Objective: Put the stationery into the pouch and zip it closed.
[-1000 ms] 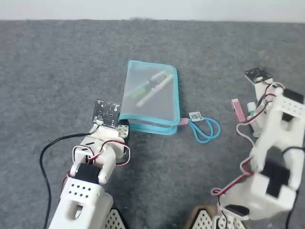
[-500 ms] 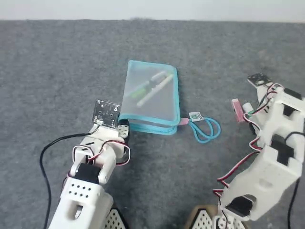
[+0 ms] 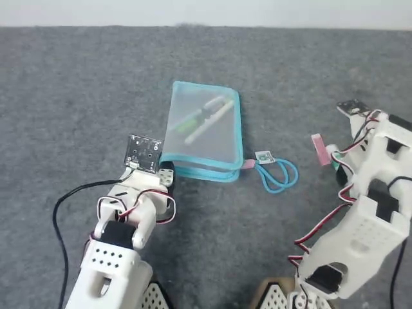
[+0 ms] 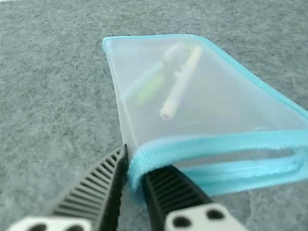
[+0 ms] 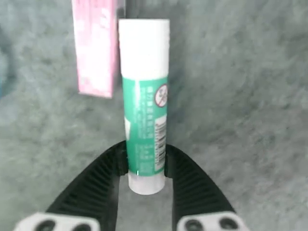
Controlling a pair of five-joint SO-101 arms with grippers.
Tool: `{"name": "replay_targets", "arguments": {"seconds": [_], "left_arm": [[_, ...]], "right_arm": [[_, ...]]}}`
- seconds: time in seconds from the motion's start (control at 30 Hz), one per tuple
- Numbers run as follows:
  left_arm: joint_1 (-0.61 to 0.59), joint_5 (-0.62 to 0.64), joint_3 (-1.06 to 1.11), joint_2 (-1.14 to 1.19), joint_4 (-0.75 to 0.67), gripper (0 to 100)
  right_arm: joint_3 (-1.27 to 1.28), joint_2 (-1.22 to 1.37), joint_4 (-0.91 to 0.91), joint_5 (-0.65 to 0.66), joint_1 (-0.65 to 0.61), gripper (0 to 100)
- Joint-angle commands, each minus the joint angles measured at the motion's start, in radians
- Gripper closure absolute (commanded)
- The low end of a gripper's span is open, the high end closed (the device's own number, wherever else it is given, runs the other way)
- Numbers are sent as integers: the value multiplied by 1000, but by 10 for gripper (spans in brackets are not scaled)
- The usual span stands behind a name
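Pouch [image 3: 205,132] mid-table, pens [image 3: 206,117] inside, mouth looks open | left gripper [image 4: 134,168] clenched on its corner | right gripper [image 5: 144,155] grasping glue stick [image 5: 143,86] beside pink eraser [image 5: 95,48] | step: loading | next: carry stick into the held mouth — then zip

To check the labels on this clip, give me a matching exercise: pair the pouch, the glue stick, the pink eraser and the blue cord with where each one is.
Things:
1. pouch
2. glue stick
3. pink eraser
4. blue cord

Places:
A. gripped by the right gripper
B. looped on the table off the pouch's zip end
C. pinched at its edge by the left gripper
D. loose on the table beside the glue stick

Pairs: 1-C, 2-A, 3-D, 4-B
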Motion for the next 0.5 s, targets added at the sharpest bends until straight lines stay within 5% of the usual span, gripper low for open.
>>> {"name": "replay_targets", "arguments": {"seconds": [0.0, 0.27, 0.47], "left_arm": [[-6, -18, -19, -15, -17, 989], [-6, -21, -19, -15, -20, 989], [-5, -21, -22, -15, -20, 989]], "right_arm": [[-77, -162, 124, -71, -8, 992], [-77, -519, 331, -77, -131, 992], [-44, -771, 441, -143, -375, 992]]}}
